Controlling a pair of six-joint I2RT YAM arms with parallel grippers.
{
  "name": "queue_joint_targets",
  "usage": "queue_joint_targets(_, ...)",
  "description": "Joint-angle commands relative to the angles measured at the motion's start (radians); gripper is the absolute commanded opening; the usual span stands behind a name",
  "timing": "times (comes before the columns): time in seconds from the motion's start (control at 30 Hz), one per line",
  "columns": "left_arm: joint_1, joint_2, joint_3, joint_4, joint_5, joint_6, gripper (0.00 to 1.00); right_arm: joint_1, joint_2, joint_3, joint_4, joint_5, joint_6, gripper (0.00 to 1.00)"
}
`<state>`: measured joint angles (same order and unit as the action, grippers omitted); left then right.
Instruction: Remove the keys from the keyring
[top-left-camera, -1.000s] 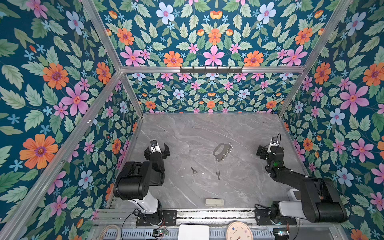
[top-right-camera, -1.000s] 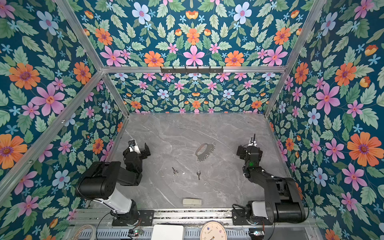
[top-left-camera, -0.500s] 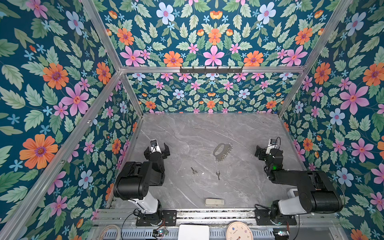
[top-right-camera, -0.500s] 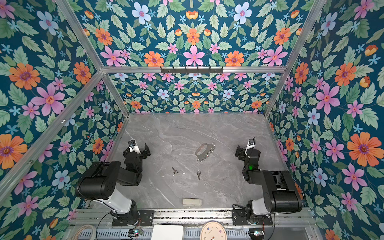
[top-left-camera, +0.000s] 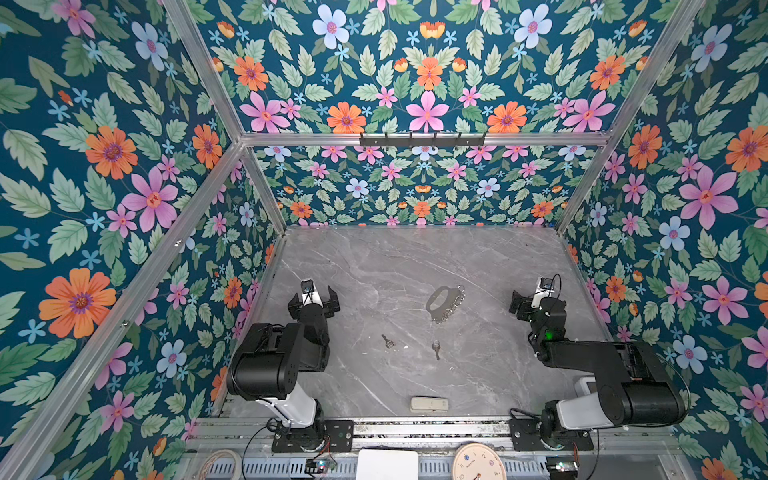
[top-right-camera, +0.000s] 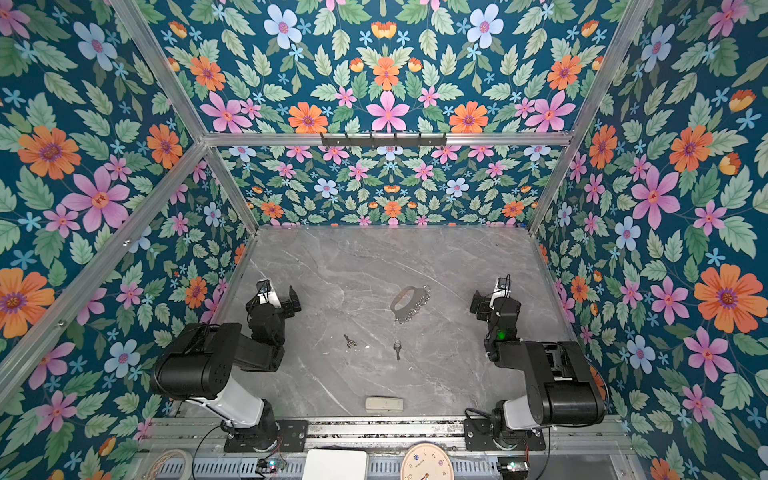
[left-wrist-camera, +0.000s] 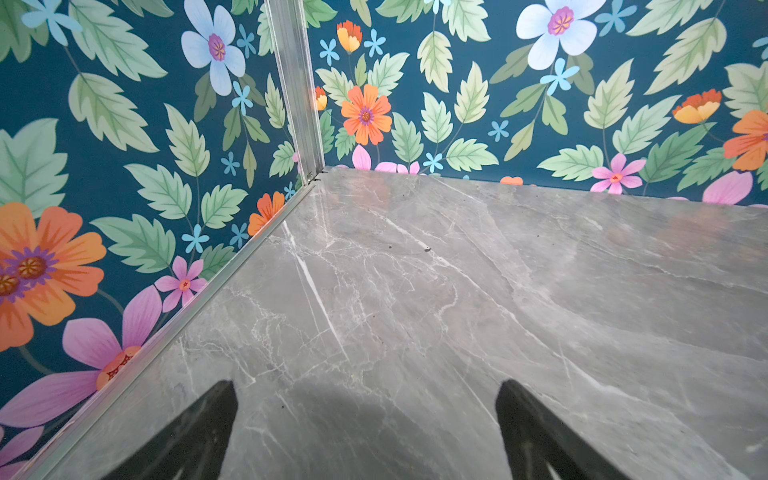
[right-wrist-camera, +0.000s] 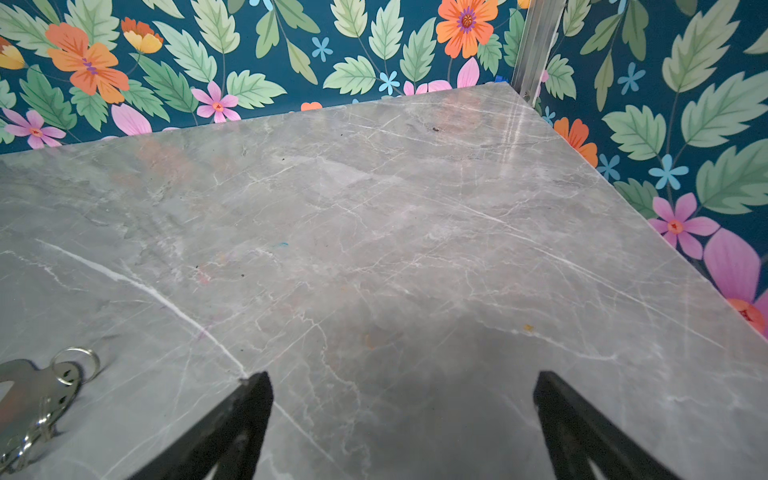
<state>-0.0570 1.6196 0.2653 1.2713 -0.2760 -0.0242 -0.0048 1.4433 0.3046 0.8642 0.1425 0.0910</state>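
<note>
Two small silver keys lie loose on the grey marble table, one (top-left-camera: 388, 341) (top-right-camera: 350, 341) left of the other (top-left-camera: 436, 348) (top-right-camera: 397, 348). The keyring (top-left-camera: 441, 300) (top-right-camera: 404, 300), a grey cuff loop with chain and ring, lies farther back, apart from both keys. The right wrist view catches it at its edge (right-wrist-camera: 37, 390). My left gripper (top-left-camera: 314, 296) (top-right-camera: 272, 300) (left-wrist-camera: 368, 386) hangs open and empty by the left wall. On the right side my right gripper (top-left-camera: 534, 297) (top-right-camera: 493, 301) (right-wrist-camera: 403, 376) is open too, holding nothing, to the right of the keyring.
A pale beige block (top-left-camera: 429, 404) (top-right-camera: 384, 404) lies near the table's front edge. Floral walls close in the table on three sides, with a black hook rail (top-left-camera: 422, 139) on the back wall. A clock face (top-left-camera: 478, 462) and a white pad (top-left-camera: 387, 464) sit below the front rail.
The right arm has folded back slightly toward its base, its gripper still open. The left arm, the keys and the keyring have not moved.
</note>
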Motion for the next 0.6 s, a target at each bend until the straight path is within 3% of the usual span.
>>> queue_joint_targets(0.0,0.002,0.0,0.002,0.029,0.0,0.006,1.0,0.0,-0.003,0.002,0.031,0.0,-0.013,0.99)
queue_joint_targets(0.57,0.001,0.0,0.003,0.027,0.0,0.006,1.0,0.001,-0.003,0.002,0.03,0.0,-0.013,0.99)
